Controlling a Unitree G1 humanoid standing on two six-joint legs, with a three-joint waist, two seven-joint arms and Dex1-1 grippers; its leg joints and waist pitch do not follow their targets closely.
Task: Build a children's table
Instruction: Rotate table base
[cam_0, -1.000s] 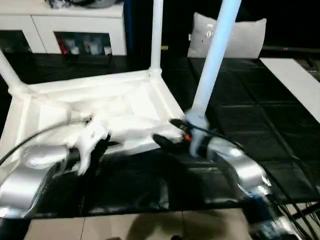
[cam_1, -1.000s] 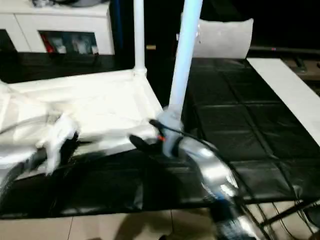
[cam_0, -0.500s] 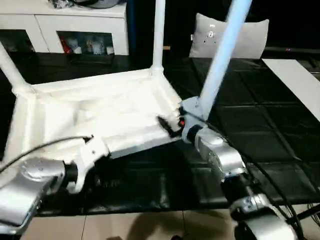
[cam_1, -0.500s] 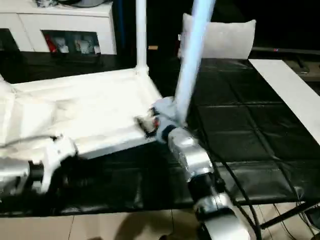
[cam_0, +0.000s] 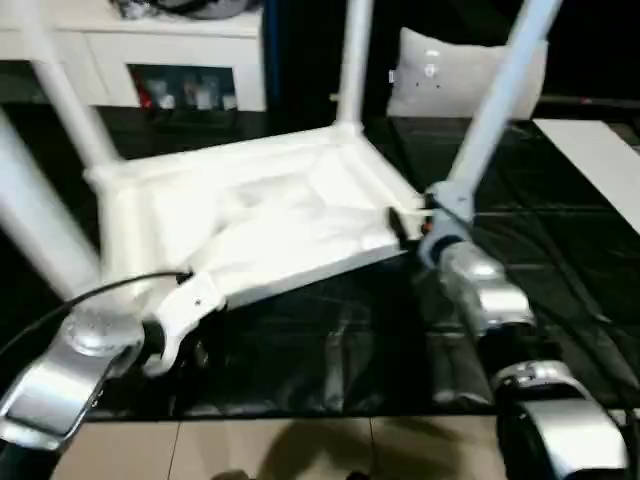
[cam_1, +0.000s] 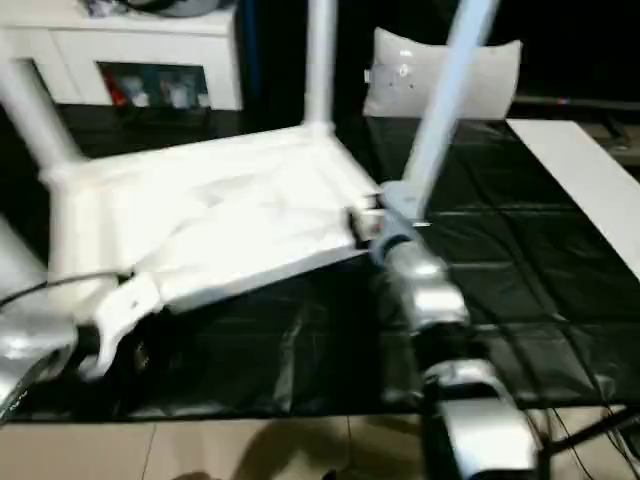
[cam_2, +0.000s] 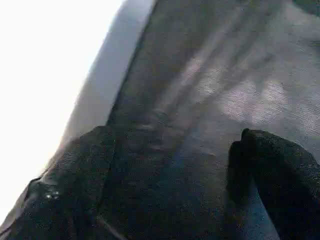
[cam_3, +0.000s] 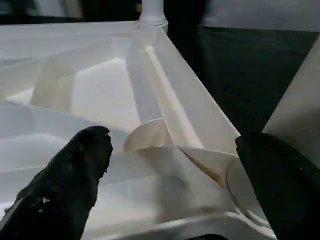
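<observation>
Four legs stood up from the children's table (cam_0: 270, 215), which lay upside down on the black table mat (cam_0: 560, 260), its ribbed underside facing up, in front of the white cabinet (cam_0: 150, 50) and a grey cushion (cam_0: 450, 75). The near-right leg (cam_0: 495, 105) leaned away to the right from its corner socket (cam_3: 210, 160), long axis tilted rather than plumb, while the far-right leg (cam_0: 352, 60) rose nearly straight. The right gripper (cam_3: 172, 175) sat right at that near-right corner, fingers (cam_3: 70, 175) spread wide on either side of the socket and clamping nothing, the leg's base just beside its right finger. The left gripper (cam_2: 175, 190) hung low beside the near-left edge of the top, fingers wide apart over the mat and empty, the white edge just off to one side of it. The right arm was plainly the nearer to the leaning leg; judging by the table's shift, the coming move would probably go on turning and sliding the whole table on the mat, with the leg lying up and to the right of the gripper.
</observation>
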